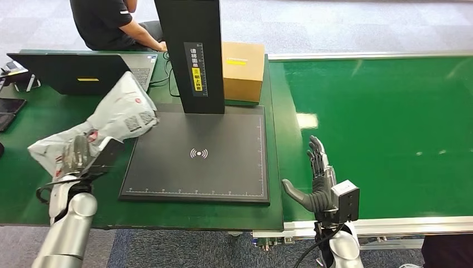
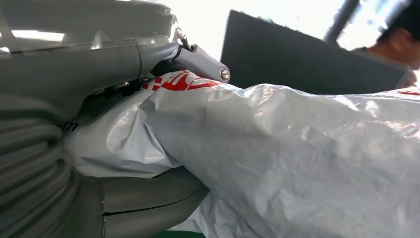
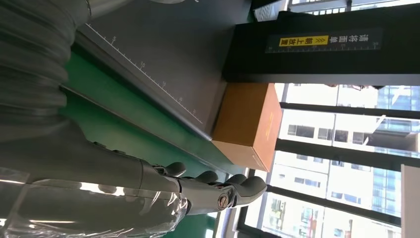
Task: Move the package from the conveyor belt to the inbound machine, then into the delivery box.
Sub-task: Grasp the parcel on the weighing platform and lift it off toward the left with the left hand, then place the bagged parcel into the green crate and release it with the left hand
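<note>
Over the far left of the green table (image 1: 22,184), the left hand (image 1: 78,159) grasps the near end of a white plastic mailer package (image 1: 114,120). The package is held up off the table, crumpled, its far end reaching the left corner of the black scanning platform (image 1: 223,167) of the inbound machine. The left wrist view adds the grip up close: the thumb (image 2: 148,203) sits under the wrinkled white film and a finger (image 2: 198,62) presses over its red print. Behind the package stands an open laptop (image 1: 67,72), with a seated person (image 1: 109,22) beyond it. The machine's black column (image 1: 189,50) rises at the platform's back, a cardboard box (image 1: 242,70) just right of it. Over the near edge of the green conveyor belt (image 1: 385,123), the right hand (image 1: 318,178) is released, fingers straight and spread, holding nothing. The right wrist view shows windows beyond the box.
</note>
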Controlling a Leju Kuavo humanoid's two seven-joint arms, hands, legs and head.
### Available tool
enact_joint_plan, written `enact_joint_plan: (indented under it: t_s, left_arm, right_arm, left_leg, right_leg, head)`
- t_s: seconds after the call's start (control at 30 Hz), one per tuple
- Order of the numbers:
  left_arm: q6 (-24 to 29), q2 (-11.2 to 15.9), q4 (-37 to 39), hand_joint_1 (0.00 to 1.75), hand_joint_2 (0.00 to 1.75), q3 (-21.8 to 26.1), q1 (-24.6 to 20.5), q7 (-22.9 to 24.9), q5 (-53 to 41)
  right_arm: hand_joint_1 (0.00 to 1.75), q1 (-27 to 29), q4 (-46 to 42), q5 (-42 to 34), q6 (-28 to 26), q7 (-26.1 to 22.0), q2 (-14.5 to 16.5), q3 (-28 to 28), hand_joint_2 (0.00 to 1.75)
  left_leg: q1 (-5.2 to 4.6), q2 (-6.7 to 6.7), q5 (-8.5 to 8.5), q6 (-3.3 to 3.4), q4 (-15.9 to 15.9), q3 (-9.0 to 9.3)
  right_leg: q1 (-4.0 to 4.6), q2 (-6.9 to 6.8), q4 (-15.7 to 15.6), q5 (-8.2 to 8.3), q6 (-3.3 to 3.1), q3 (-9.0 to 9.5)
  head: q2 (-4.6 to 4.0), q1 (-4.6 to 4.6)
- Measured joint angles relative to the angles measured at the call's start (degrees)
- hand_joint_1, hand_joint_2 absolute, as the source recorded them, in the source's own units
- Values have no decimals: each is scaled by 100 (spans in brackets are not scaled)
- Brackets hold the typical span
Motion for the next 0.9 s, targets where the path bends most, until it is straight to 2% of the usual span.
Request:
enact_joint_plan:
  t_s: [0.23, 0.27, 0.37, 0.4, 0.6, 0.9]
  left_arm:
    - [40, -22, -477, 175, 175, 798, 110, 370, -20]
    - [43, -33, -515, 158, 175, 870, 110, 401, -34]
    - [47, -61, -592, 27, 175, 1014, 112, 434, -55]
    - [48, -73, -611, 0, 175, 1045, 112, 443, -68]
    - [164, -171, -655, 0, 175, 1160, 106, 474, -337]
    - [951, -333, -829, 0, 175, 1180, 129, 410, -818]
  right_arm:
    - [0, 7, -123, 13, -2, 58, 5, -91, 175]
    - [0, 7, -127, 16, -1, 61, 5, -94, 175]
    - [0, 6, -132, 19, 0, 62, 7, -98, 175]
    - [0, 6, -132, 19, 1, 62, 7, -98, 175]
    - [0, -6, -132, 25, 7, 63, 7, -98, 175]
    - [0, -34, -132, 28, 13, 67, 12, -98, 175]
  left_leg:
    - [-1, -3, 0, 1, 1, -2]
    - [-1, -3, 0, 1, 2, -1]
    - [-1, -4, 0, 1, 2, -1]
    - [-1, -4, 0, 1, 2, -1]
    - [-1, -4, 0, 1, 2, -2]
    - [-1, -4, 0, 1, 2, -2]
  right_leg:
    - [-1, -3, -3, 0, 3, 0]
    - [-1, -3, -3, 0, 2, 0]
    - [0, -3, -2, 0, 3, 0]
    - [0, -3, -2, 0, 2, 0]
    - [0, -3, -2, 0, 2, 0]
    - [-1, -3, -2, 0, 3, 1]
  head:
    - [0, -1]
    - [0, -1]
    - [0, 0]
    - [0, 0]
    - [0, -1]
    - [0, -1]
